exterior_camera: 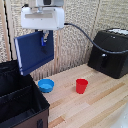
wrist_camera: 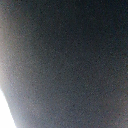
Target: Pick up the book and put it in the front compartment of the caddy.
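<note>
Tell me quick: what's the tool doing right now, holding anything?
Tool: shut on the book, held in the air above the caddy.

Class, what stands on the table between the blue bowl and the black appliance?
The red cup stands between the blue bowl and the black appliance, seen in the exterior view.

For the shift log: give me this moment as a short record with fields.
gripper: shut on the book, raised above the table
book: dark blue, hanging tilted in the air, above the caddy's edge
caddy: black, open, at the exterior view's left
blue bowl: on the table beside the caddy
red cup: upright, apart from the bowl
black box: at the exterior view's right
wrist view: dark blur
</note>
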Robot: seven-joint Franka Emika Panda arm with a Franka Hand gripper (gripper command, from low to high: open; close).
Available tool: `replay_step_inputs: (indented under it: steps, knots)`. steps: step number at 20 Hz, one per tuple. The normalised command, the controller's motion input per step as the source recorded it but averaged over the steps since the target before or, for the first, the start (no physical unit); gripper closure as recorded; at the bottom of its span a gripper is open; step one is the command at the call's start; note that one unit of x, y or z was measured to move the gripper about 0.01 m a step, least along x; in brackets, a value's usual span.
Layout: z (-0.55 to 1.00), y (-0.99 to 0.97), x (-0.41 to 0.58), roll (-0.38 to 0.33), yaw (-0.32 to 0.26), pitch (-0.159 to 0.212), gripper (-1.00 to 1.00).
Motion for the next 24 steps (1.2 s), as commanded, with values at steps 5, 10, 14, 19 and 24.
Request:
replay_step_inputs:
  steps: [5,10,14,19,24]
  knots:
    - [0.02,0.72,-0.055,-0.040,-0.133,0.017,1.00]
    - [0.03,0.71,-0.012,-0.040,-0.146,0.009,1.00]
    - [0.00,0.73,-0.039,-0.052,-0.132,0.022,1.00]
    - [-0.06,0.74,-0.037,-0.085,-0.130,0.020,1.00]
    - [-0.19,0.61,-0.037,-0.086,-0.100,0.000,1.00]
